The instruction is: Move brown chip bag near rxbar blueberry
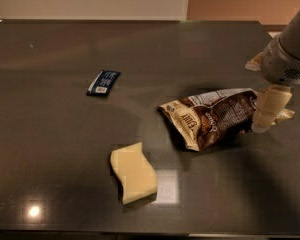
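— Whereabouts of the brown chip bag (210, 118)?

— Lies crumpled on the desk (50, 134), right of the middle, with its long axis roughly left to right.

— And the pincer (267, 115)?

— Hangs at the bag's right end, against or just over the crinkled edge. Comes down from the arm at the far right and points at the desk. Spread, not pinching the bag.

— Target?

— The rxbar blueberry (103, 82), flat on the desk, well apart from the bag, to the left and a little farther back. Probably calls for a haul leftward and slightly away, nearly along the bag's own length.

— Anything in the way?

— Only a pale sponge (133, 172), nearer and left of the bag, off that line. Likely no trouble.
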Controlling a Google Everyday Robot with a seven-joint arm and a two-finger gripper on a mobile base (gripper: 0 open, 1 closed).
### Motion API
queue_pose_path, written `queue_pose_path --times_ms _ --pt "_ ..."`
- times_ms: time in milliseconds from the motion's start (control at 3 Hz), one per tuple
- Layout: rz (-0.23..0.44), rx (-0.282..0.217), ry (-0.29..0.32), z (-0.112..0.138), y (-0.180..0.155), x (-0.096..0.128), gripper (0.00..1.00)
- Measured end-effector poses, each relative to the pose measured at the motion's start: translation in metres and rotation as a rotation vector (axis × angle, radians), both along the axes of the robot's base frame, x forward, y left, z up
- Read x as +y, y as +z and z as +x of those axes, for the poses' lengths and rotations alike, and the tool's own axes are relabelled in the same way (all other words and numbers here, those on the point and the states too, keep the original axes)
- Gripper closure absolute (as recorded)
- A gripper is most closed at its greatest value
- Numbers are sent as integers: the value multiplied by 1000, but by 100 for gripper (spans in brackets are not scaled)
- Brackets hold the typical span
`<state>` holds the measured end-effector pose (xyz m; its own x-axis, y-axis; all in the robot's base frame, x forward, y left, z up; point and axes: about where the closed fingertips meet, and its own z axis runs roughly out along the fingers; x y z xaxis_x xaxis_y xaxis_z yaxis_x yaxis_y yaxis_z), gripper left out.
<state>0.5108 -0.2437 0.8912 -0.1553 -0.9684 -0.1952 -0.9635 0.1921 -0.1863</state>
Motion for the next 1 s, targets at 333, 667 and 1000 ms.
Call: queue_pose_path --times_ms 333,667,1000 --pt "-10 6 2 0 -11 -5 0" --pt "-23 13 0 1 -20 -9 11" --pt "-36 17 -2 1 -24 -13 30"
